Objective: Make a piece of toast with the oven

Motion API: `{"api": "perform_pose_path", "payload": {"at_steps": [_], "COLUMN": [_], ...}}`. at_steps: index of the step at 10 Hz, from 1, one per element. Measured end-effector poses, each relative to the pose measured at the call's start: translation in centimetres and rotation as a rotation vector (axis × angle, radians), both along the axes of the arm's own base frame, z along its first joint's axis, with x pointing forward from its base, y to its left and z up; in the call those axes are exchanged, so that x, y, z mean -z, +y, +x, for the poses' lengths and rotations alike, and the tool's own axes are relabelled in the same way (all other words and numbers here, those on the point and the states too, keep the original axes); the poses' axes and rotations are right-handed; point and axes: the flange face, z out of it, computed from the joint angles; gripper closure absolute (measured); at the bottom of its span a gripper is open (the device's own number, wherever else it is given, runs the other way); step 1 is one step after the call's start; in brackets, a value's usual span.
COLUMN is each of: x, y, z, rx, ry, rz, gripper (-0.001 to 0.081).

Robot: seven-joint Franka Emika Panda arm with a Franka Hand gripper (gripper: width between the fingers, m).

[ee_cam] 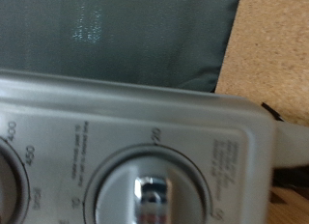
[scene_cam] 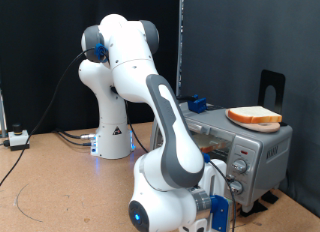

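Nearest in the exterior view, at the bottom edge, the white Franka arm's wrist [scene_cam: 165,197] bends low, its rounded white-and-grey joint turned toward the exterior view's right. The gripper [scene_cam: 222,214] sits just beyond it, at the front of the small boxy silver toaster oven [scene_cam: 240,142], level with the column of knobs. Only a blue-and-dark part of the hand shows there, and the fingers are not seen in either view, so whether the gripper is open or closed cannot be told.

The lower part of the wrist view is filled by the oven's silver control panel. A round dial with a shiny chrome centre grip [ee_cam: 150,197] sits close in front of the camera. Printed around it are small numerals: "20" above and "10" to one side are readable, with "400" and "450" beside a second dial [ee_cam: 8,190] at the frame's edge. Other fine print near the dial is too blurred to read.

On the oven's flat top rests the squarish slice of pale tan bread with a darker crust [scene_cam: 254,116].

Farther back, the arm rises from its white base [scene_cam: 112,140] on the brown particle-board table [scene_cam: 60,187], before a black curtain [scene_cam: 40,52].
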Motion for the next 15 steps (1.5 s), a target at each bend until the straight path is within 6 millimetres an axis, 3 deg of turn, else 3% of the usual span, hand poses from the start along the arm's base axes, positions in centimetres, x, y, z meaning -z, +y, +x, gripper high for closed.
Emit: {"api": "perform_pose_path", "payload": {"at_steps": [3,7,8,9,10,11,12,13,15], "x": [0.1,0.6,0.6,0.6,0.5,0.4,0.4,0.3,0.3], "y": [1.5,1.8,1.9,2.0,2.1,2.2,2.3,2.1,2.1], "z": [-0.6,-1.8,-1.9,-1.9,-1.9,-1.9,-1.8,-1.8,-1.8], "rx": [-0.028,-0.044,-0.045,-0.045,-0.046,-0.048,-0.047,-0.045,-0.045], "ry": [0.018,0.045,0.044,0.042,0.04,0.038,0.036,0.035,0.035], "rz": [0.019,0.031,0.032,0.034,0.037,0.039,0.039,0.038,0.038], "gripper": [-0.0003,-0.0003,0.0048,0.019,0.019,0.0326,0.0326,0.0488,0.0491]}}
